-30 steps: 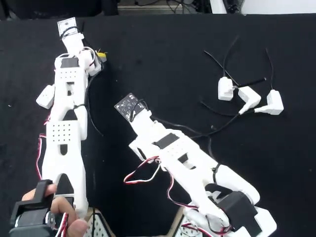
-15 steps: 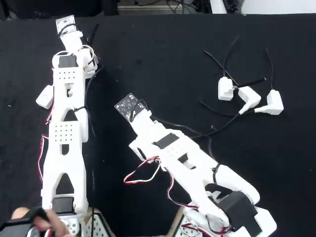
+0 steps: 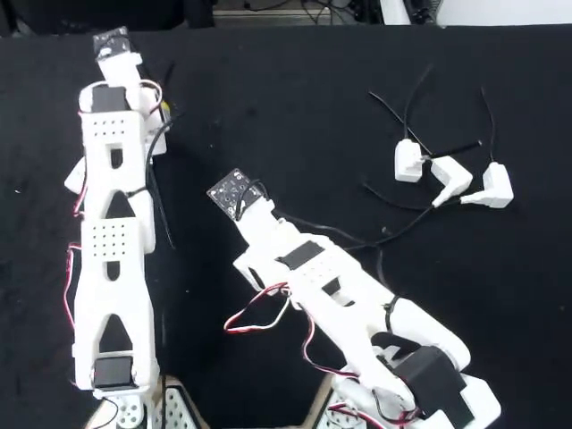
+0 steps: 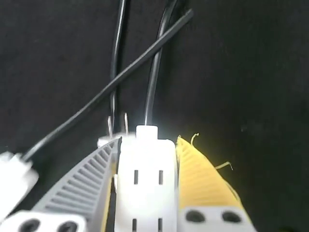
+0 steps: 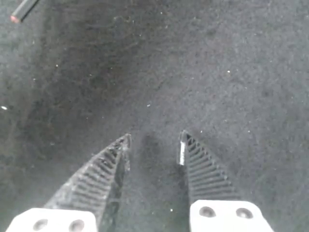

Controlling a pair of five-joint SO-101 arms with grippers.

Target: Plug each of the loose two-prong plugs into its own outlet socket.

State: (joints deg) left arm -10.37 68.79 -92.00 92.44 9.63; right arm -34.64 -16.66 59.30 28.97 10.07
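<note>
Black cloth covers the table (image 3: 295,107). The left gripper (image 4: 147,141) clamps a white outlet socket (image 4: 146,179), with a two-prong plug (image 4: 104,142) just past its fingertips. The right gripper (image 5: 154,140) hangs parted and empty. The socket has only just been gripped; next, prongs must line up with slots.

Three sockets (image 3: 450,176) lie in a row on the surface (image 3: 295,107), with their cables (image 3: 393,112) fanning out behind and beside them. Well to the left of these sockets, the right hand (image 5: 155,135) hangs over bare surface with its fingers apart. Farther left of these sockets, near the far edge, the left hand (image 4: 148,140) clamps a socket (image 4: 146,183). Two prongs (image 4: 126,122) stand just beside the socket.
</note>
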